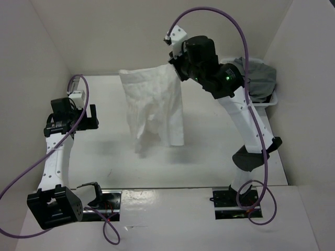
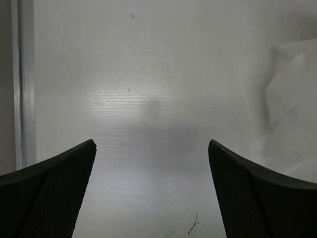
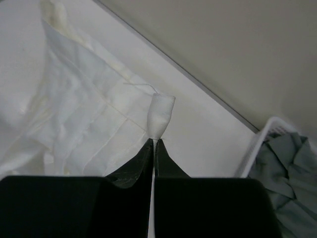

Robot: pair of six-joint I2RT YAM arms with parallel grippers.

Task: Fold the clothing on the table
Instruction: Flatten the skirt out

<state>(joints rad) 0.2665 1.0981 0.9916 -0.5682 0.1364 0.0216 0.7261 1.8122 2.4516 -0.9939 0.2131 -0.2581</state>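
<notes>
Our right gripper (image 3: 155, 144) is clamped on the white skirt (image 1: 154, 107), which hangs over the table (image 1: 209, 151). The basket (image 1: 268, 103) of grey clothes (image 1: 260, 78) stands in the far right corner. Our left gripper (image 2: 151, 144), jaws apart, hovers near the metal edge strip (image 2: 25, 84).

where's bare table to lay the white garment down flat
Widest bare patch: the near-centre of the table, between its near edge and the hanging white garment. A narrower strip runs between the open left end effector and the garment. Crowded: the far right corner, with the basket of grey clothes behind the right arm.
</notes>
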